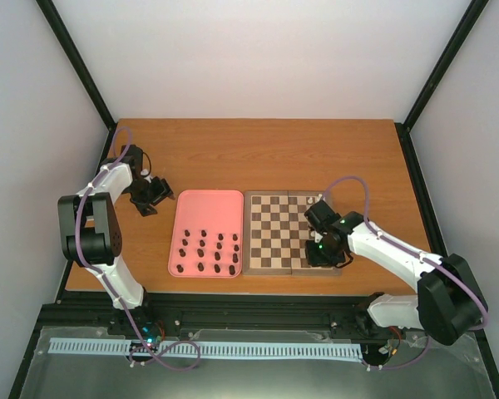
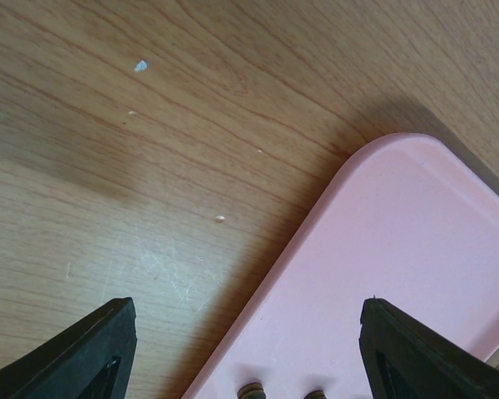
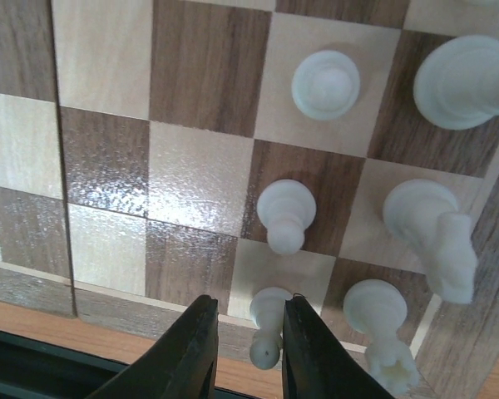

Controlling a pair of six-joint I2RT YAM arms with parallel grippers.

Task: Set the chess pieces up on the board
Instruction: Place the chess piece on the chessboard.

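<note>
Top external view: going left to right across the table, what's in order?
left gripper → pink tray holding the dark chess pieces → chessboard → right gripper, over its near-right corner.

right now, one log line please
left hand open by pink tray corner | right hand open around small white pawn on wooden checkered board

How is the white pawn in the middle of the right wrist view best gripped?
Probably grip the white pawn at its neck, below the round head, coming down from above: it stands upright, and other white pieces stand close by.
</note>
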